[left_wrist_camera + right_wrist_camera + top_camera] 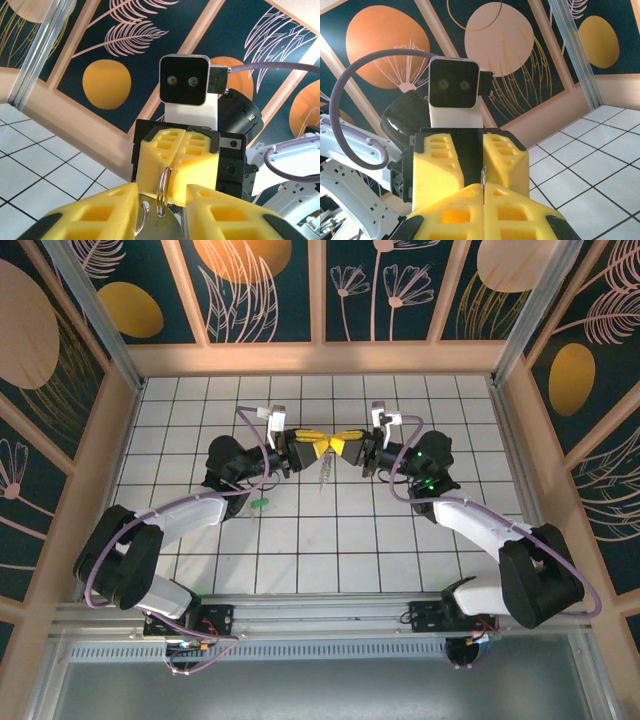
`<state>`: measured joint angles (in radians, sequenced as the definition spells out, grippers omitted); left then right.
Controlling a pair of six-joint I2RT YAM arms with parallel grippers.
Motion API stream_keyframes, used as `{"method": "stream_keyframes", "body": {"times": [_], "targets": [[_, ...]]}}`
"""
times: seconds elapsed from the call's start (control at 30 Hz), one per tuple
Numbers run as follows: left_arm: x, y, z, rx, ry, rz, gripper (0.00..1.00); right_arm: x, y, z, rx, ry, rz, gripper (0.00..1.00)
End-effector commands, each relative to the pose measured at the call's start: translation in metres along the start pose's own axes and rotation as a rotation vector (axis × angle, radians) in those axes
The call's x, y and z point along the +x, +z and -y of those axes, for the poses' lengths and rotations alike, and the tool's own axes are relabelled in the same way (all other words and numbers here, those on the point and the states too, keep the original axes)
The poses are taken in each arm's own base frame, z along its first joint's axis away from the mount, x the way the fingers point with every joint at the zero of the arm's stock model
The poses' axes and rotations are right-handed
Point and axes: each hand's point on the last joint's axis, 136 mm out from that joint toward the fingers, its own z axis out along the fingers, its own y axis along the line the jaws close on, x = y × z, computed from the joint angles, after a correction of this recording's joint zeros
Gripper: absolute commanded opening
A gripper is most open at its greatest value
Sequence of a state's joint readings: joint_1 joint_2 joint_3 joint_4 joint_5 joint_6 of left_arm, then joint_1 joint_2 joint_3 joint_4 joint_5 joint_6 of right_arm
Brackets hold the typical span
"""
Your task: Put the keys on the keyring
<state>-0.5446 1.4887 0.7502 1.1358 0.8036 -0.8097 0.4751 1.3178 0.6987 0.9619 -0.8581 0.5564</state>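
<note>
White tiled table (300,560): the arms meet nose to nose at 12 o'clock of its middle. The right gripper (483,212), with yellow block fingers, is clamped on the pale silvery wire keyring (162,191). The left gripper (161,215) has its fingers narrowly parted around a flat silvery key (165,227) at the ring; can't tell if it's pinched. A tiny green-headed key (260,503) lies on the tiles at 8 o'clock of the grippers. Looks like the threading step; next needs the key's hole worked along the ring's coil.
</note>
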Motion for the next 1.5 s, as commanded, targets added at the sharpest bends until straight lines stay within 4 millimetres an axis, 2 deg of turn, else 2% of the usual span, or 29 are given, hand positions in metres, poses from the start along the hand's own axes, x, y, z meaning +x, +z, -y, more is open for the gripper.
{"method": "stream_keyframes", "body": {"times": [0.0,0.27,0.47,0.57,0.67,0.77,0.93,1.03,1.23,1.47], "targets": [[-0.013,0.004,0.012,0.044,0.055,0.033,0.28,-0.011,0.004,-0.012,-0.042,-0.057,0.021,0.00],[-0.014,0.005,0.012,0.044,0.057,0.035,0.14,-0.008,0.004,-0.010,-0.040,-0.053,0.012,0.00],[-0.013,0.007,0.012,0.056,0.053,0.029,0.00,-0.008,0.004,-0.010,-0.038,-0.054,0.008,0.00],[-0.012,0.008,0.011,0.060,0.058,0.021,0.00,-0.009,0.004,-0.009,-0.032,-0.058,0.004,0.00],[-0.011,0.009,0.010,0.054,0.074,0.014,0.00,-0.015,-0.005,0.002,0.034,-0.060,0.020,0.33],[-0.009,0.010,0.010,0.048,0.108,-0.011,0.00,-0.021,-0.025,0.012,0.111,-0.058,0.053,0.48],[-0.005,0.011,0.014,0.042,0.205,-0.084,0.00,-0.021,-0.061,0.024,0.225,-0.052,0.100,0.53],[0.000,0.012,0.014,0.046,0.260,-0.139,0.00,-0.014,-0.071,0.026,0.262,-0.046,0.094,0.55],[0.008,0.015,0.018,0.083,0.329,-0.241,0.00,0.006,-0.071,0.016,0.205,-0.040,0.016,0.55],[0.011,0.018,0.022,0.131,0.323,-0.304,0.00,0.012,-0.057,-0.006,0.076,-0.069,-0.065,0.54]]}}
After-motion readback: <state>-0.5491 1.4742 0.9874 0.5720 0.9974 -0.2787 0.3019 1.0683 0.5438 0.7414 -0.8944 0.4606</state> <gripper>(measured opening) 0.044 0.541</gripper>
